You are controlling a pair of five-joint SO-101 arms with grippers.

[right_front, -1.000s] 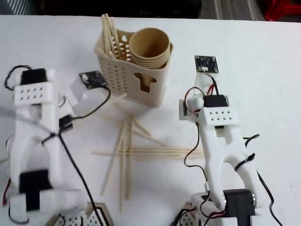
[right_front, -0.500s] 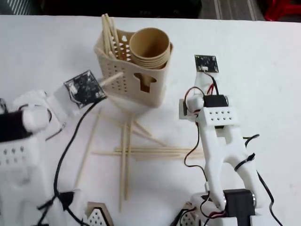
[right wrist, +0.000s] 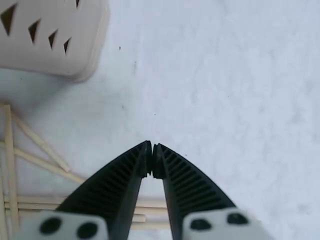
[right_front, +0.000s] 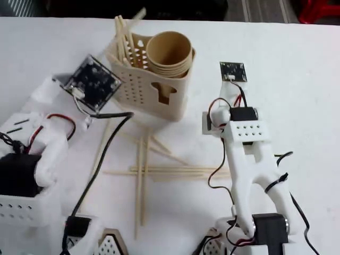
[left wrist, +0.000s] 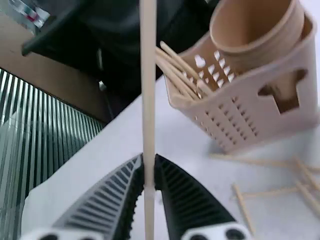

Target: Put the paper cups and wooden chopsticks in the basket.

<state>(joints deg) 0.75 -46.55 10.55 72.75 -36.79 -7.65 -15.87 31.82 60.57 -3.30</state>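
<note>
Left fingers (left wrist: 161, 170) are pinched narrow on one chopstick (left wrist: 148, 75), gripped low on its shaft. The rest runs up past the tips toward the basket (left wrist: 260, 110). In the high view the left arm (right_front: 53, 149) sits left of the basket (right_front: 154, 90). The held chopstick's far end pokes out above the basket's back-left corner; cannot tell if it touches the rim. Right fingers (right wrist: 142, 167) are pressed together with nothing between them, over bare tabletop (right wrist: 225, 75) near the basket's lower corner. Right arm (right_front: 247, 138) sits right of the basket, apart from it. Basket stands upright on the tabletop, toward the far side. Cups (right_front: 169, 50) are nested in one stack in the basket's right part, mouth up. Bunched chopsticks (right_front: 123, 37) stand leaning in its left part, tips above the rim. Loose chopsticks (right_front: 159, 171) lie crossed on the tabletop in front of the basket, between the two arms. A few lie side by side pointing left-right, others cross them pointing toward the basket.
</note>
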